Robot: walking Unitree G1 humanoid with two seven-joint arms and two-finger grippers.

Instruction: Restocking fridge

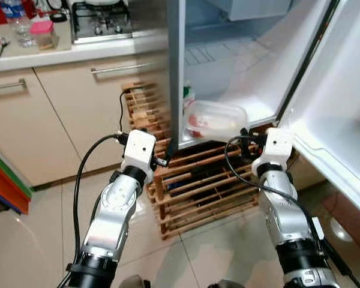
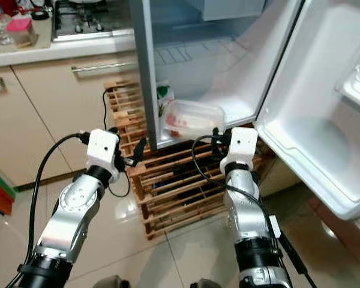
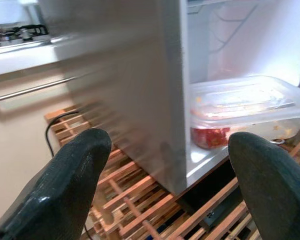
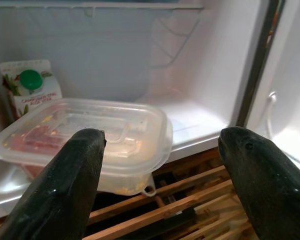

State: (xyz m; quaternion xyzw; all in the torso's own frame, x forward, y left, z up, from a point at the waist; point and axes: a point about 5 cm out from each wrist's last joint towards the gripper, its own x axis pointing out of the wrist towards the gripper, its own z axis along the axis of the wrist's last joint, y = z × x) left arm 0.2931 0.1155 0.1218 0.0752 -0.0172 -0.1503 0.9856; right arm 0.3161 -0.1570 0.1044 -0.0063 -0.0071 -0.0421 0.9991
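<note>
The fridge [image 1: 176, 72] stands open ahead of me. On its lowest shelf lies a clear lidded plastic container [image 1: 215, 119] with red food inside, and a carton with a green cap [image 4: 30, 85] stands behind it. My left gripper [image 1: 166, 153] is open, held low in front of the fridge's left front edge. My right gripper [image 1: 246, 141] is also open, just below and in front of the container's right end, with nothing between its fingers. In the right wrist view the container [image 4: 85, 132] sits close ahead of the fingers.
The fridge door [image 1: 336, 120] swings open to my right, its shelf jutting toward my right arm. A slatted wooden rack [image 1: 198, 186] sits under the fridge. Cabinets [image 1: 78, 108] and a counter with a stove [image 1: 102, 21] are on the left. Coloured boards [image 1: 6, 180] lean at far left.
</note>
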